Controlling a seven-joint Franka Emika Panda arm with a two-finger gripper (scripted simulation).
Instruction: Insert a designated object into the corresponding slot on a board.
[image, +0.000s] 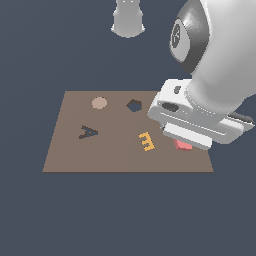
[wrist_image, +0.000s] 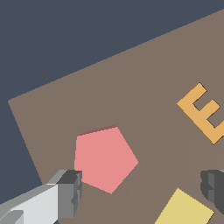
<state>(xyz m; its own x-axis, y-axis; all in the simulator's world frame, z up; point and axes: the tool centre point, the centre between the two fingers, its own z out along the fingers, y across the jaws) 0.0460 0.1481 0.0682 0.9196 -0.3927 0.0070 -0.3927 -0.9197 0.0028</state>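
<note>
- An orange letter E (image: 146, 141) lies flat, right of centre in the exterior view;
- a dark letter-A cutout (image: 88, 132) sits well to its left;
- a tan circle (image: 99, 103) lies farther back, left;
- a yellow square block (wrist_image: 183, 210) shows in the wrist view, near the E.

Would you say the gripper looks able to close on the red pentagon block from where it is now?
Probably yes. In the wrist view the gripper is open, and the red pentagon block lies flat on the board with nothing on top of it. The yellow block beside it sits near the other finger.
</note>
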